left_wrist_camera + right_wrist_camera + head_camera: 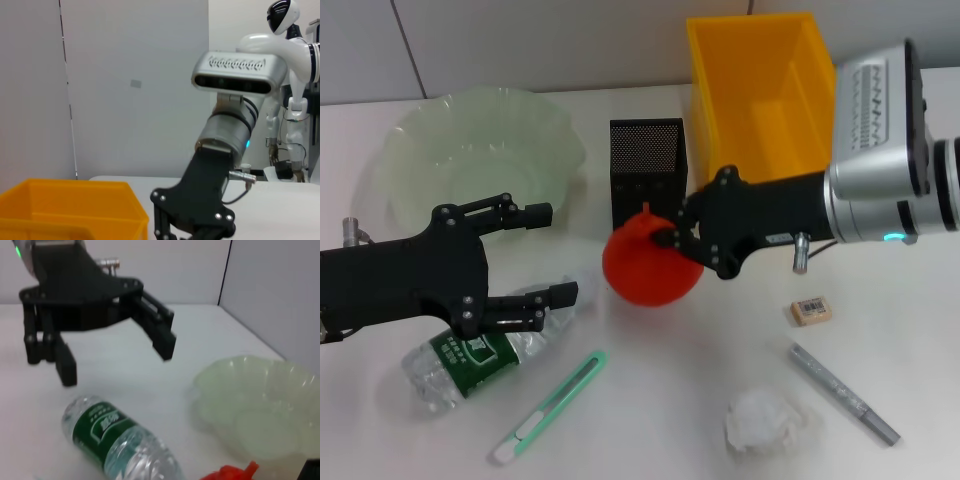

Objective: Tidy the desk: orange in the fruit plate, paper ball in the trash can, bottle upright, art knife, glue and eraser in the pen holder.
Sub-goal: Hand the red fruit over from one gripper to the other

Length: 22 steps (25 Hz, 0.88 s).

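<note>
Right tool: right tool (665,238) closed on the orange (650,268) at its top, holding it above the desk (650,420), in front of the pen holder (647,170).
Left tool: left tool (545,255) wide open, holding nothing, over the neck end of the lying bottle (485,355).
Destination: fruit plate (480,150) sits beyond the left tool.
Risk: the grip is only on the orange's top, so it may slip; carrying it across could also bump the left tool.
</note>
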### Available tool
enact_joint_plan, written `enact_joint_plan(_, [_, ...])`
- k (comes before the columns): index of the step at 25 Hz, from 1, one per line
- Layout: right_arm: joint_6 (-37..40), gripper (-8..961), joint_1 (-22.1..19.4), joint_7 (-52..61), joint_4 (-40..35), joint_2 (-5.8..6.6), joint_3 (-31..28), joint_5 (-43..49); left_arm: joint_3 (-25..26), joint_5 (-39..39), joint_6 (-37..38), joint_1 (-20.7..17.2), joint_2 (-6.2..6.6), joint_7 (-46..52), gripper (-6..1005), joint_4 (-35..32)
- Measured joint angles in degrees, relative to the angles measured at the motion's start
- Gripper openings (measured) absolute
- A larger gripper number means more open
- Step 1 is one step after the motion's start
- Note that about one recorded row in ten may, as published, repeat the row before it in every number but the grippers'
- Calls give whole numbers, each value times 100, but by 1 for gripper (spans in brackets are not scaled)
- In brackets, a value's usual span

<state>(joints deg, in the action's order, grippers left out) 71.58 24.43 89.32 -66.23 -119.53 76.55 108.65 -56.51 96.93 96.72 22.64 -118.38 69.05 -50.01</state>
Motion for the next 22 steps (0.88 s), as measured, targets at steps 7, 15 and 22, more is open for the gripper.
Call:
enact_joint_plan(7, [1,40,3,194,-486,6,-1,-3,0,0,12,-28,0,-64,835,8])
enact_joint_plan(15, [-81,39,134,368,-862,26,-82,29,-15,0,14,-32,0,-67,835,12])
enact_joint_plan(22, [-219,39,645,394,-625,42,-531,51,-44,1,7,-20,0,-91,835,90])
